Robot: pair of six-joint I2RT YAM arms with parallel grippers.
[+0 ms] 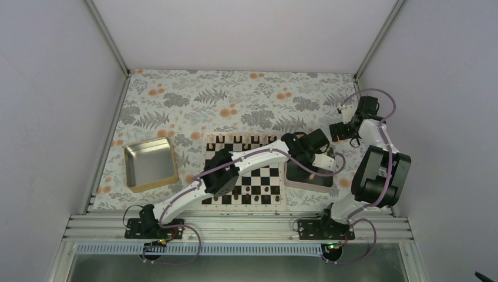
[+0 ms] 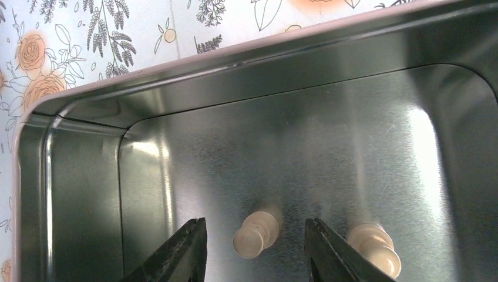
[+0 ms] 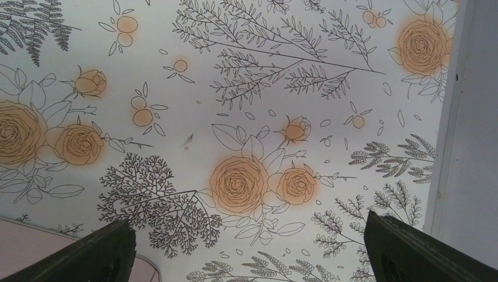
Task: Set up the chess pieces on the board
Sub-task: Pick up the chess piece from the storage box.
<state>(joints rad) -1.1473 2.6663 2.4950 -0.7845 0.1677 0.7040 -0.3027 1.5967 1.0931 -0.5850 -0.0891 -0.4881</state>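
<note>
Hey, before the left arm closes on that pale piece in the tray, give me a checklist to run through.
1. Left gripper open: ok.
2. Pale piece between its fingers, standing upright: ok.
3. Second piece clear of fingers: cannot tell, one finger overlaps it.
4. Right gripper open, empty: ok.
5. Target square on the board free: cannot tell.

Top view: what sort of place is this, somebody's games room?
More likely a robotics lab cell: two robot arms bolted to an aluminium rail, plain white walls boxing in the table, with a chessboard and a steel tray.
</note>
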